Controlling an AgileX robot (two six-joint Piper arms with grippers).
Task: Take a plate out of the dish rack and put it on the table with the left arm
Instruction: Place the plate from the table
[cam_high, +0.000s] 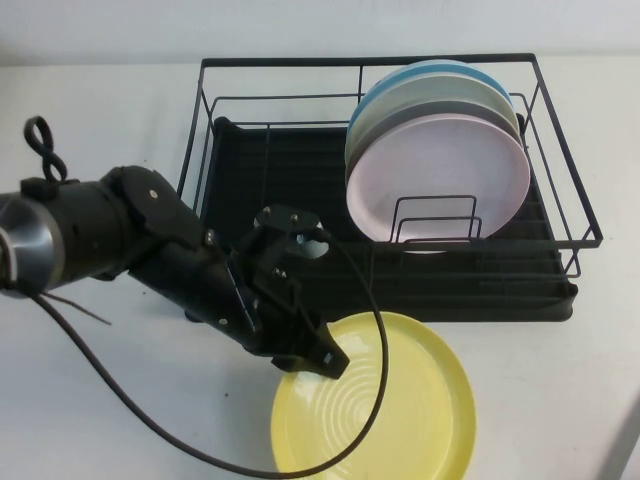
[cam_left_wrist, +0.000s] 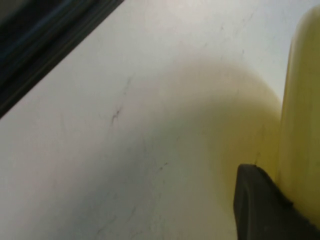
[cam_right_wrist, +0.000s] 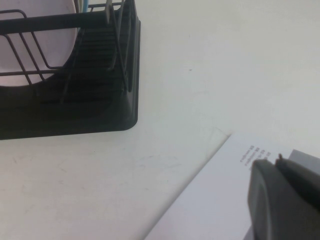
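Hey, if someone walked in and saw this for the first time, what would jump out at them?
The bright yellow plate held above the white table, in front of the dish rack, with the left gripper at its left rim. Next, the pale pink plate standing in the rack's right half, with grey and blue plates behind it. The right gripper sits off to the rack's right, over a white sheet.

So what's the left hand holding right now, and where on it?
The left hand grips the yellow plate by its rim, on the edge toward the robot's left. The right hand is off by the dish rack's corner, holding nothing visible.
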